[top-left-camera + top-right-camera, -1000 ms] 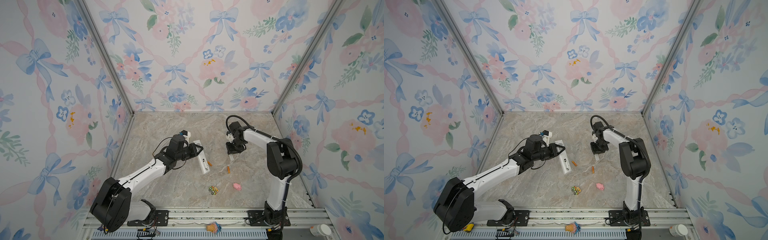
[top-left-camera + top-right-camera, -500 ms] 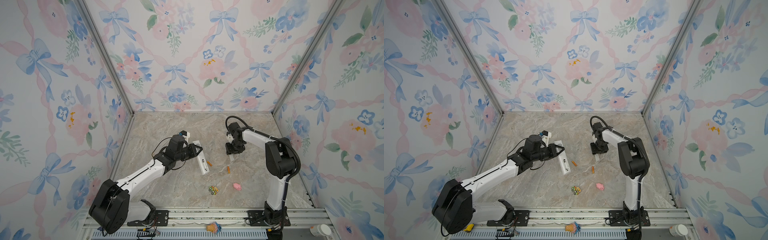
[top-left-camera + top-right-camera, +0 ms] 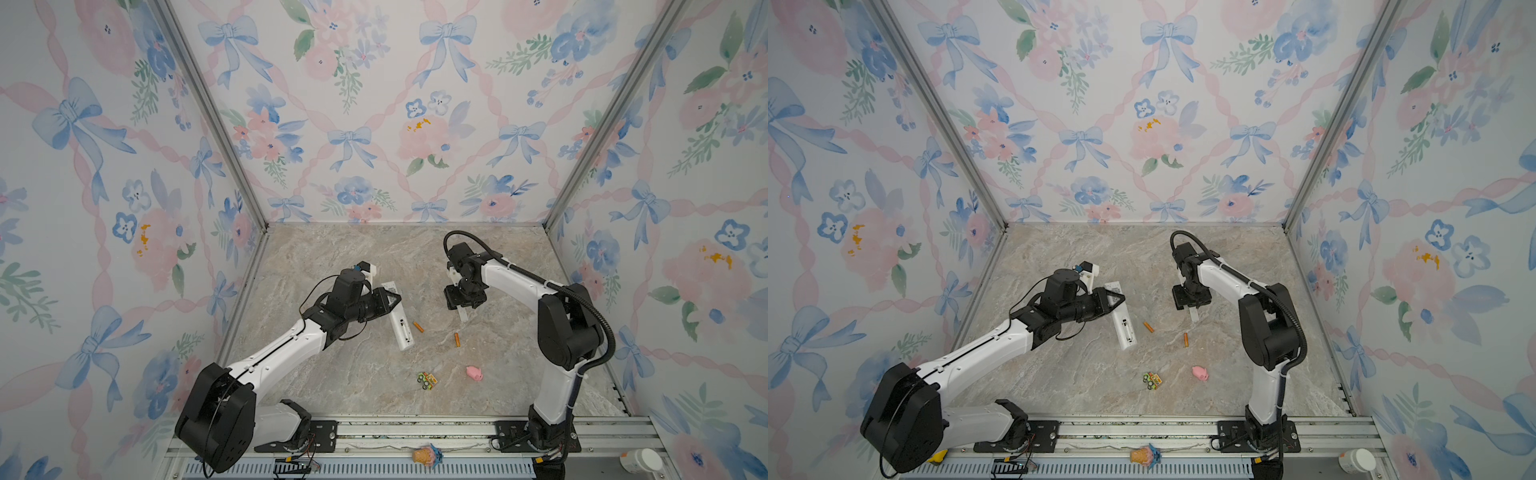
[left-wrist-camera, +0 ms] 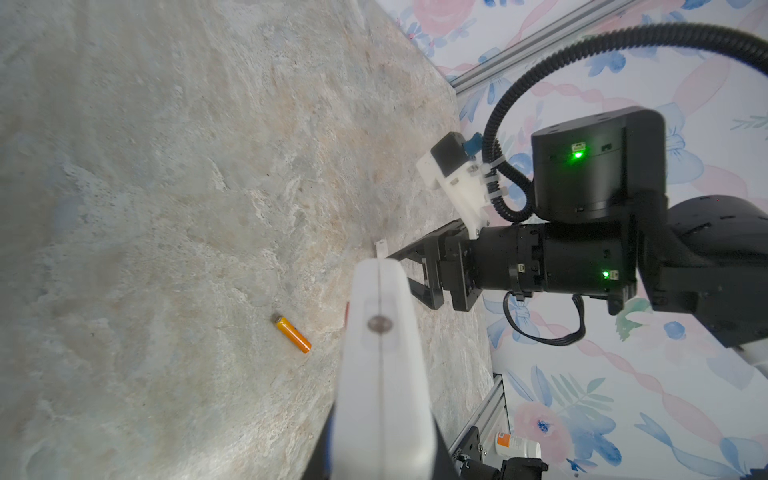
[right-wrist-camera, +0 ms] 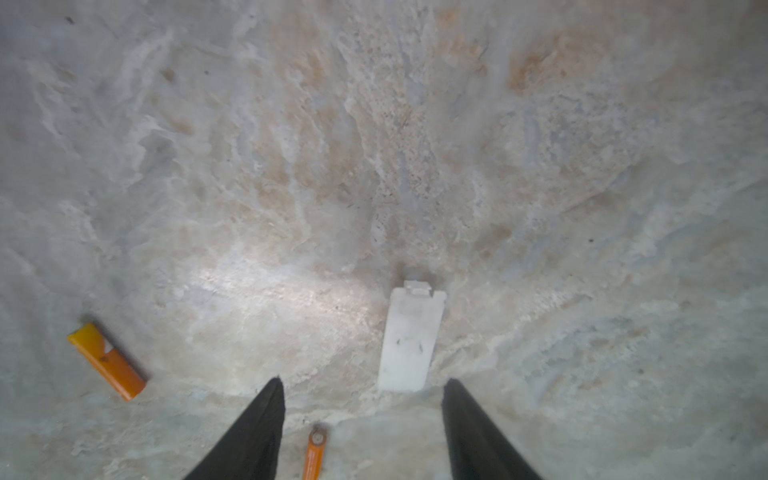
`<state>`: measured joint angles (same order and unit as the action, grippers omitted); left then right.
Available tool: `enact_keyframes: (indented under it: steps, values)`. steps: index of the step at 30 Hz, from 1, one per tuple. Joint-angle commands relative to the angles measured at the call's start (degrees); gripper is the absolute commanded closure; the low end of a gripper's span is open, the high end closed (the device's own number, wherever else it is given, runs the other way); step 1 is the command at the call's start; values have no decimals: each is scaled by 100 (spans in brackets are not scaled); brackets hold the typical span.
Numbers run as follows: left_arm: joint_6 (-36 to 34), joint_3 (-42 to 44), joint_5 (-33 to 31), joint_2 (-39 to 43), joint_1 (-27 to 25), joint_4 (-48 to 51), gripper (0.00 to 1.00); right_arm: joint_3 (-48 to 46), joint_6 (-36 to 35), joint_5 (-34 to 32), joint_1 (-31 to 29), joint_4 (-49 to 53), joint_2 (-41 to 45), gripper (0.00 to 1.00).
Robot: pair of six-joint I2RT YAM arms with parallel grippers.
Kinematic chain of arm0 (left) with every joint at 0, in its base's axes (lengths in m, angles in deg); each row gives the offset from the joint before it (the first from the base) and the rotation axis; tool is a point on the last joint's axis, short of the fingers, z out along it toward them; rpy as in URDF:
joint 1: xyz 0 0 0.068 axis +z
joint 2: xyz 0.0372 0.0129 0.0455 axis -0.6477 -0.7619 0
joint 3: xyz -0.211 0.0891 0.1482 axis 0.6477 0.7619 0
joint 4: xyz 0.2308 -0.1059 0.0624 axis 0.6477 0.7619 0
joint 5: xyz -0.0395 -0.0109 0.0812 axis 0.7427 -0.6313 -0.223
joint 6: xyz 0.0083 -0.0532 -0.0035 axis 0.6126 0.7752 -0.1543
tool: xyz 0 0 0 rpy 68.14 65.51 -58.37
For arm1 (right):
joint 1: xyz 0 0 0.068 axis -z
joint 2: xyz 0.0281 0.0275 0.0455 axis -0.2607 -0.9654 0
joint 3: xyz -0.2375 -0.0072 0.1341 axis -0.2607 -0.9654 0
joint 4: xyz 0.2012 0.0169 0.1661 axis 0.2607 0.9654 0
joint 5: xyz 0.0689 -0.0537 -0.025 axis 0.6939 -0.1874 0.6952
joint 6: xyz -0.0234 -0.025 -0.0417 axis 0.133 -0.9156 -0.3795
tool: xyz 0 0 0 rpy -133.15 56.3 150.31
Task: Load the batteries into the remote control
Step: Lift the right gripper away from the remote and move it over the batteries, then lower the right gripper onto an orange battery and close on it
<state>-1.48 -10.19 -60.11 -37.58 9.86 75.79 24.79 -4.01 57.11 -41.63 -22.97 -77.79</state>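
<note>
Newly parted right claw (image 5: 363, 381), flat white cover (image 5: 409, 336) on marbled tabletop (image 5: 374, 124)

Orange batteries (image 3: 417, 326), white remote control (image 3: 402, 330), marbled table (image 3: 353, 257)

The left arm (image 3: 282, 349) and the right arm (image 3: 515, 282) have white smooth shells and black round joints. A black ribbed cable hose (image 4: 648, 34) loops at the right wrist; the right gripper (image 5: 363, 380) has black tapering fingers (image 5: 249, 432).

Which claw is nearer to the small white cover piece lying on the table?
Right. The right claw is open, its tips just short of the cover piece. The left claw is well away to the side, shut on the remote control.
</note>
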Motion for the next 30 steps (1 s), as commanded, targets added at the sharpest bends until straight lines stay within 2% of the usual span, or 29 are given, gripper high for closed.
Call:
enact_keyframes:
  steps: [1,9,17,23,30]
  values:
    - [-227,67,153,277,70,50,100,107,413,-127,-235,407,331,37]
    - [-395,150,133,374,79,27,100,-319,747,94,-594,275,716,37]
    - [-386,-47,-328,494,53,171,100,-1002,695,694,-613,-11,735,40]
    - [-419,57,-307,554,53,164,100,-1276,838,916,-600,-244,615,43]
    - [-527,74,-51,420,61,142,100,-1412,1088,820,-635,-365,516,46]
